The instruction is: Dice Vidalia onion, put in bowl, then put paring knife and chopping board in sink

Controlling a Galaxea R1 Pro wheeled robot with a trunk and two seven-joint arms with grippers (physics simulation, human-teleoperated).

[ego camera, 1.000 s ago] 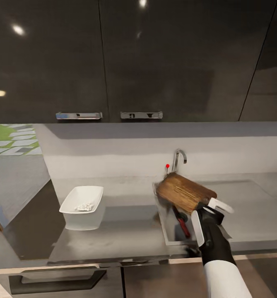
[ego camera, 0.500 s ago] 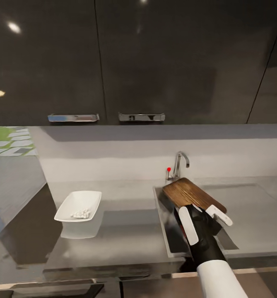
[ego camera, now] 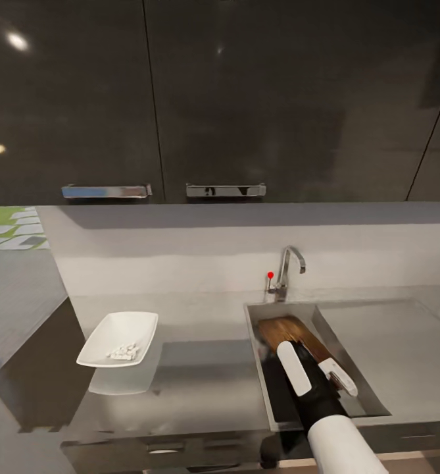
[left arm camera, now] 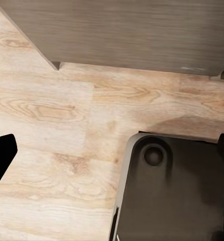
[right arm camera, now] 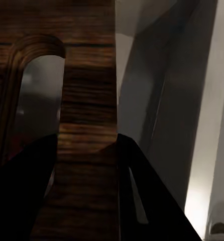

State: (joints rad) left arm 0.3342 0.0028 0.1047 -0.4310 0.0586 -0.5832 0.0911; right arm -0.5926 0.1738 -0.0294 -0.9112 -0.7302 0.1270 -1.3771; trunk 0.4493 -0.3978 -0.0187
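The dark brown chopping board [ego camera: 287,329] lies tilted down inside the sink [ego camera: 254,349]. My right gripper [ego camera: 305,357] is shut on the board's near end. In the right wrist view the board [right arm camera: 87,100], with its cut-out hole, sits between the dark fingers [right arm camera: 142,191]. The white bowl [ego camera: 118,338] stands on the grey countertop [ego camera: 200,368] to the left and holds small white pieces of diced onion [ego camera: 123,352]. The paring knife is hidden. My left gripper [left arm camera: 114,150] hangs open over the wooden floor.
A chrome faucet [ego camera: 287,270] with a red knob [ego camera: 270,274] stands behind the basin. The flat drainboard [ego camera: 391,342] extends to the right. Dark wall cabinets [ego camera: 220,99] with bar handles hang above. The left wrist view shows floor and the robot's dark base [left arm camera: 177,196].
My right gripper has lowered the chopping board from above the sink down into the basin. The head view has shifted, so the counter sits lower in the picture.
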